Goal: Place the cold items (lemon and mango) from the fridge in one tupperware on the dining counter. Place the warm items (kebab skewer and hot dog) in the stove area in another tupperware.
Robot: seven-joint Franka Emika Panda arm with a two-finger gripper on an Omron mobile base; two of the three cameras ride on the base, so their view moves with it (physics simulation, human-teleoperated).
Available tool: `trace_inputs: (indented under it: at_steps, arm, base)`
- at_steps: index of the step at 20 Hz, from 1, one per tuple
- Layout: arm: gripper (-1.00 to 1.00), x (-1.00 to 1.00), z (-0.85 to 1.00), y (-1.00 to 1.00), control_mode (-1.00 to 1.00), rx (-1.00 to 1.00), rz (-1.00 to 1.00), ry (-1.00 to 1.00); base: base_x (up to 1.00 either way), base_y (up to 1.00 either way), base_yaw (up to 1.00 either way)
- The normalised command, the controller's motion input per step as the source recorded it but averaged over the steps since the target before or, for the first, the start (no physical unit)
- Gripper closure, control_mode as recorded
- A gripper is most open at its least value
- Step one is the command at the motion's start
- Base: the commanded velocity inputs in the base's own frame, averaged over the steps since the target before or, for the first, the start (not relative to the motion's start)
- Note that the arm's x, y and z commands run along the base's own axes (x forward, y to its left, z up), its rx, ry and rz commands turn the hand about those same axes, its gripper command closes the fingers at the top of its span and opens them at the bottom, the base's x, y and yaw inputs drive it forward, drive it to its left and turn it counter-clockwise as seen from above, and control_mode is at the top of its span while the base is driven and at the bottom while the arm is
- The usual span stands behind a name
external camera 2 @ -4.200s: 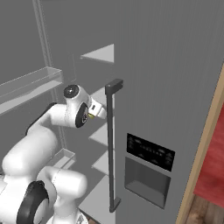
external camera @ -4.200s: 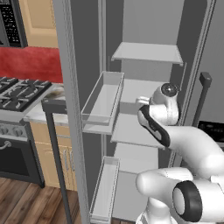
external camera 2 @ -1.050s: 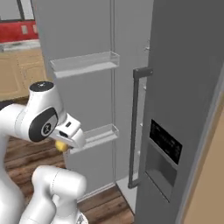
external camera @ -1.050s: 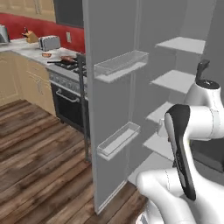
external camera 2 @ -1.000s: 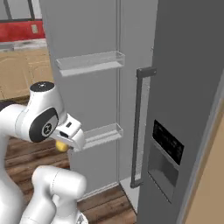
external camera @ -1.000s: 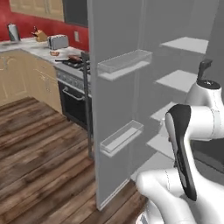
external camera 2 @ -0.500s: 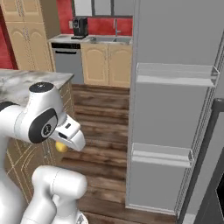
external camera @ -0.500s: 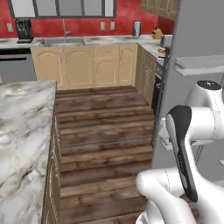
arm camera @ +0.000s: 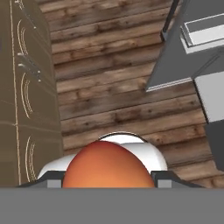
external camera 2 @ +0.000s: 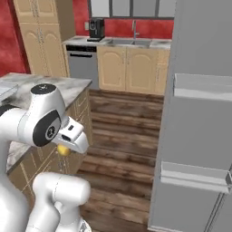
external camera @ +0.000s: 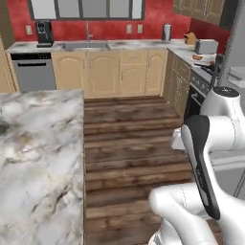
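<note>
My gripper (arm camera: 107,180) is shut on a rounded orange-red mango (arm camera: 107,166) that bulges up between the fingertips in the hand view. From the right base view the same fruit (external camera 2: 63,151) shows yellow under the hand, tucked close to the arm, beside the marble dining counter (external camera 2: 68,88). That counter (external camera: 38,148) spreads over the left of the left base view. The grey fridge (external camera 2: 204,136) stands on the right with its door shelves showing. Lemon and kebab skewer are out of view; hot dog and a tupperware are in view.
Wooden floor (external camera: 129,139) runs ahead to beige cabinets with a sink (external camera: 86,45) and a coffee machine (external camera: 44,32). The stove (external camera: 206,72) and a toaster (external camera: 206,46) sit at the right. Counter cabinet doors (arm camera: 26,87) lie just below the hand.
The whole picture has swung: the base has turned from the open fridge towards the kitchen floor and the dining counter. The fruit stays held in my gripper throughout.
</note>
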Motion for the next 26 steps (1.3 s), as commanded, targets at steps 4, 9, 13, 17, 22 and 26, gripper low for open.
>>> trace_inputs:
  at_steps: [4,9,13,17,22,26]
  arm:
    - [1.00,0.00,0.00,0.00,1.00,0.00,0.00,0.00]
    - [1.00,0.00,0.00,0.00,1.00,0.00,0.00,0.00]
    - [1.00,0.00,0.00,0.00,1.00,0.00,0.00,0.00]
    - [1.00,0.00,0.00,0.00,1.00,0.00,0.00,0.00]
    - [1.00,0.00,0.00,0.00,1.00,0.00,0.00,0.00]
    - [1.00,0.00,0.00,0.00,1.00,0.00,0.00,0.00]
  base:
    - [0.96,0.16,-0.27]
    - [1.00,0.22,-0.10]
    - [1.00,0.53,-0.03]
    - [1.00,0.45,-0.04]
    - [1.00,0.20,0.00]
    - [1.00,0.00,0.00]
